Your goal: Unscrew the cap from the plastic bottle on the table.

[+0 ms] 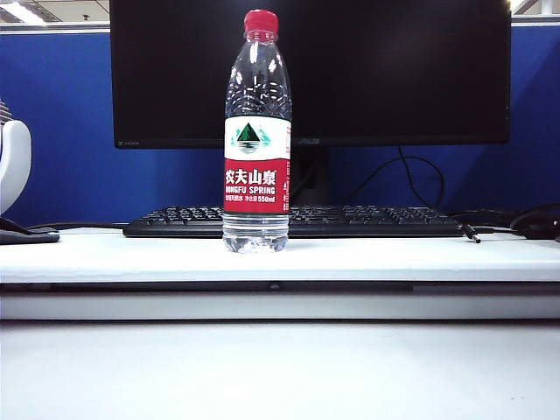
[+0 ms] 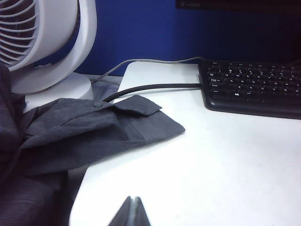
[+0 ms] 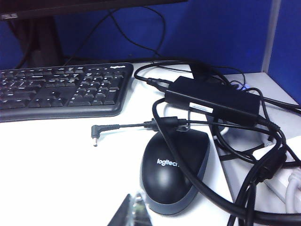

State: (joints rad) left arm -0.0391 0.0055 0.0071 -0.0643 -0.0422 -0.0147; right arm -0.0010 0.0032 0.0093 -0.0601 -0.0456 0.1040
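1. The white surface (image 1: 105,254) spans the exterior view, a dark monitor (image 1: 394,70) behind it.
2. A black keyboard (image 1: 367,220) lies along the surface's back edge.
3. The plastic bottle (image 1: 256,149) stands upright mid-surface, just in front of the keyboard, untouched.
4. A grey cloth (image 2: 94,127) and a white fan (image 2: 42,33) sit at the surface's left edge; a black mouse (image 3: 174,172) lies among cables at the right.
5. The left pincer (image 2: 133,212) hovers near the left edge, tips together; the right pincer (image 3: 134,212), together, hovers beside the mouse.
6. The red cap (image 1: 261,21) sits on the bottle's neck.
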